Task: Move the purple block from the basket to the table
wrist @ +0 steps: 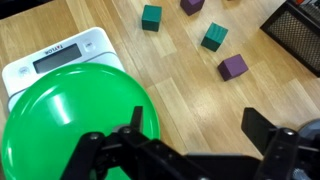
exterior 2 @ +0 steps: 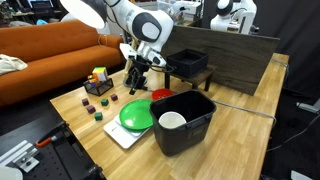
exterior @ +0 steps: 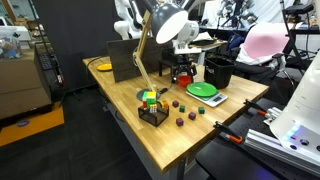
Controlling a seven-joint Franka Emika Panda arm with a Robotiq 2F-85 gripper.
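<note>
Basket (exterior: pixel 153 116) (exterior 2: pixel 97 88): it stands on the tabletop (exterior: pixel 150 148), just beside the foot of the lamp (exterior: pixel 165 22). It holds a heap of coloured blocks. I make out yellow and green on top, but cannot tell whether any is purple.

In the wrist view a purple block (wrist: pixel 233 67) lies flat on bare wood, touching nothing. A green block (wrist: pixel 214 37) lies near it, a second purple block (wrist: pixel 192 5) is cut by the top edge of the view, and a farther green block (wrist: pixel 151 16) lies beside that. In both exterior views the loose blocks lie scattered between the basket and the green plate (wrist: pixel 70 125).

Gripper (wrist: pixel 193 122) (exterior: pixel 182 72) (exterior 2: pixel 134 84): jaws spread wide, nothing between them, touching nothing. I have it hanging above the plate's rim, on the block side. The plate rests on the white scale (wrist: pixel 60 55).

Room: there is bare wood between the plate and the nearest purple block. The black bin (exterior 2: pixel 195 130) stands just beside the plate, on the side away from the basket. In an exterior view the scale's corner (exterior 2: pixel 125 138) sits close to the tabletop edge. A wide stretch of bare wood lies past the bin.
</note>
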